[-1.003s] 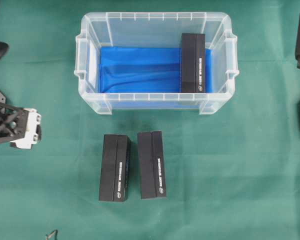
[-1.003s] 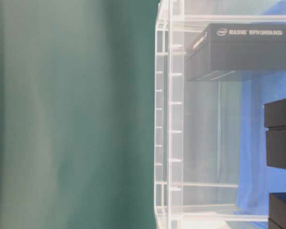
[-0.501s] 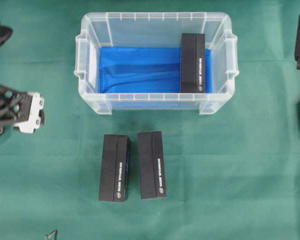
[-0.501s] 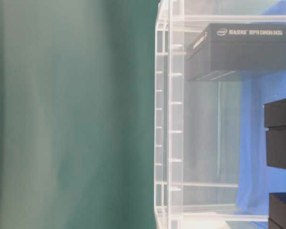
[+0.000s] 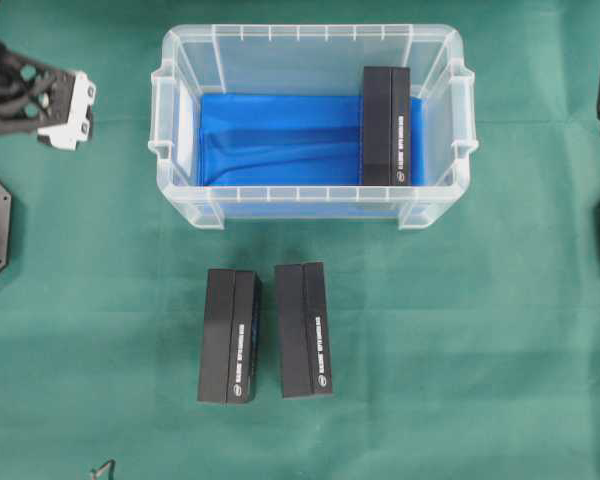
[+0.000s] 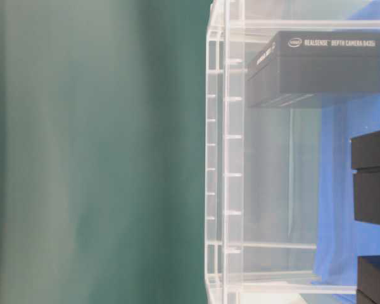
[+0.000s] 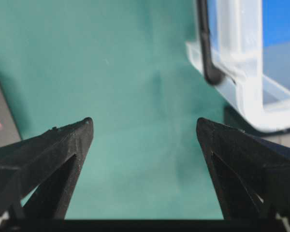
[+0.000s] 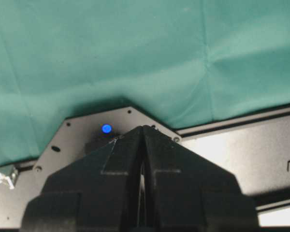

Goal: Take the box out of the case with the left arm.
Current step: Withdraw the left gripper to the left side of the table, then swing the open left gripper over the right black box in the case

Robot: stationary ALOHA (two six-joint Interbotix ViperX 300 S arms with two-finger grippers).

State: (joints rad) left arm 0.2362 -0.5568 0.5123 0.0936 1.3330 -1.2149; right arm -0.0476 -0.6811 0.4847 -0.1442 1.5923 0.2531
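- Overhead exterior view shows the black rectangular cardboard box standing inside the large clear plastic case, close to its right wall, on the bright blue cloth that lines the bottom. The box stands on a narrow side, so its long faces are free for a grip from above.
- Table-level exterior view shows the same box through the ribbed translucent wall; white printing on its face is readable there.
- Two more black boxes lie side by side on the green table cloth in front of the case, apart from each other and outside it. I judge they are already taken out, so one box is left to remove.
- The left gripper hangs over the cloth to the left of the case, near its left handle, well apart from the box.
- Left wrist view shows its two black fingers spread wide with only green cloth between them and a corner of the case at the right; nothing is held. The spread suits the width of the box, I think.
- Right wrist view shows the right gripper with its jaws pressed together above a grey metal plate; it seems parked, though the view is narrow.
- Next the left arm must reach across the case to its right side.
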